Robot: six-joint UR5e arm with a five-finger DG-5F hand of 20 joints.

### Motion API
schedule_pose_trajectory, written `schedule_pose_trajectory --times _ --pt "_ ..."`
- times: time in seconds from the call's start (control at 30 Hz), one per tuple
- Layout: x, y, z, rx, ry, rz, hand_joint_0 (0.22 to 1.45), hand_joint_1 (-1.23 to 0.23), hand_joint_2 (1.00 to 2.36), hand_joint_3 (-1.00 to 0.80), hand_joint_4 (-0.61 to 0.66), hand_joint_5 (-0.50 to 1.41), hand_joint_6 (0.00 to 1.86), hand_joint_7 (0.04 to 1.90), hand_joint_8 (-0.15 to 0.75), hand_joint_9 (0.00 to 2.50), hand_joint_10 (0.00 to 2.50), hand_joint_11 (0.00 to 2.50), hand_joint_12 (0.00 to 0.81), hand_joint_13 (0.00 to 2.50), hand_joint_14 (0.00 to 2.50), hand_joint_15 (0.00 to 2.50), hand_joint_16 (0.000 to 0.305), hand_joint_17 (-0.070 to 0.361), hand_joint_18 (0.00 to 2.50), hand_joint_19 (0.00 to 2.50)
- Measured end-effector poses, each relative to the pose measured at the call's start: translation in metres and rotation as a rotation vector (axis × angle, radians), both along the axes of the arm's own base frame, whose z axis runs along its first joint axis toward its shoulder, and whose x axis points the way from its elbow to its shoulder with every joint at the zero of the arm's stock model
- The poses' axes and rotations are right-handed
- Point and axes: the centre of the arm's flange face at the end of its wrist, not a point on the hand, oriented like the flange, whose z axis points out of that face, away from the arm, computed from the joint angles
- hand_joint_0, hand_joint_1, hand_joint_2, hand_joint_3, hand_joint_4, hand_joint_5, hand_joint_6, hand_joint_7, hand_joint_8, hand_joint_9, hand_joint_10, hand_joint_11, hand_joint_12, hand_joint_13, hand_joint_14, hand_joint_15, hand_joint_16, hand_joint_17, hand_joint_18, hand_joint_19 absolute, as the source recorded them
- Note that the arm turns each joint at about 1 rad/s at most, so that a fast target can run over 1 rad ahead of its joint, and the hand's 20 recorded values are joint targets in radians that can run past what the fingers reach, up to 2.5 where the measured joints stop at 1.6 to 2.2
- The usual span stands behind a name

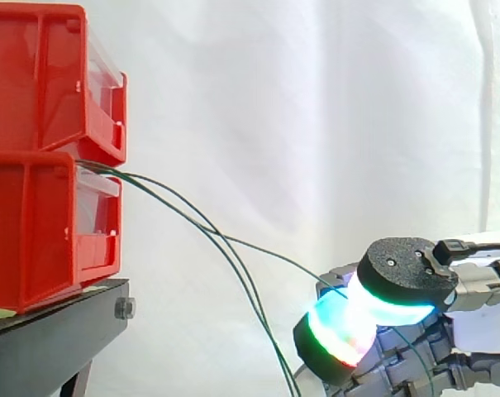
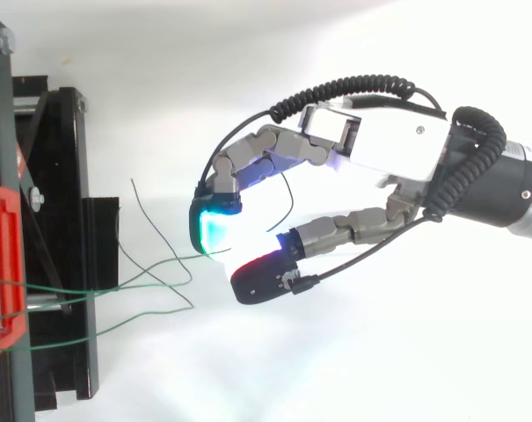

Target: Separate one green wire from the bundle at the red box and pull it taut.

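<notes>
- One green wire (image 1: 274,255) is split from the bundle. It leaves the gap between the two stacked red boxes and runs out and down to the robot hand (image 2: 389,145).
- It has a gentle bend along its run, so it's not dead straight.
- The robot hand is closed on that wire, fingers and thumb curled, with the wire pinched between two glowing pads (image 1: 340,327). One pad shows cyan-green, the other red-edged.
- A short tail of the same wire curls on past the pinch, inside the curled fingers.
- The loose green wires (image 1: 251,294) start from the same gap and droop well below the held one. From above, their free ends lie apart from the hand, between it and the stand.
- The lower red box (image 1: 35,236) sits at the hand-side edge of the black stand (image 1: 59,331), and the upper red box (image 1: 43,74) is stacked on it.
- The hand hangs clear of the stand, below the level of the wire exit. The arm comes in from the far side.
- There's a white curtain (image 1: 316,99) behind everything.
</notes>
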Motion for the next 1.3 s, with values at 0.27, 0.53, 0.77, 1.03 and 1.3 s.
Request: schedule_pose_trajectory --times 0.27,0.53,0.77,1.03,1.3 --pt "0.0000 0.0000 0.0000 0.000 0.000 0.000 0.62 -0.85 1.02 -0.10 -0.16 -0.11 0.88 1.14 0.177 0.77 0.01 0.28 0.311 0.59 0.02 0.37 0.045 0.102 0.45 0.50" --pt "0.0000 0.0000 0.0000 0.000 0.000 0.000 0.63 -0.85 1.02 -0.10 -0.16 -0.11 0.88 1.15 0.178 0.78 0.01 0.29 0.314 0.59 0.02 0.37 0.045 0.102 0.47 0.51" --pt "-0.0001 0.0000 -0.0003 0.000 0.000 0.000 0.63 -0.85 1.02 -0.10 -0.17 -0.11 0.88 1.14 0.180 0.78 0.01 0.29 0.312 0.59 0.02 0.37 0.045 0.102 0.47 0.51" --pt "0.0000 0.0000 -0.0001 0.000 0.000 0.000 0.63 -0.85 1.02 -0.08 -0.16 -0.10 0.89 1.13 0.181 0.81 0.01 0.30 0.310 0.62 0.02 0.38 0.046 0.103 0.49 0.50" --pt "0.0000 0.0001 -0.0002 0.000 0.000 0.001 0.63 -0.86 1.02 -0.09 -0.17 -0.10 0.89 1.12 0.182 0.83 0.01 0.30 0.315 0.62 0.02 0.37 0.046 0.104 0.49 0.50"
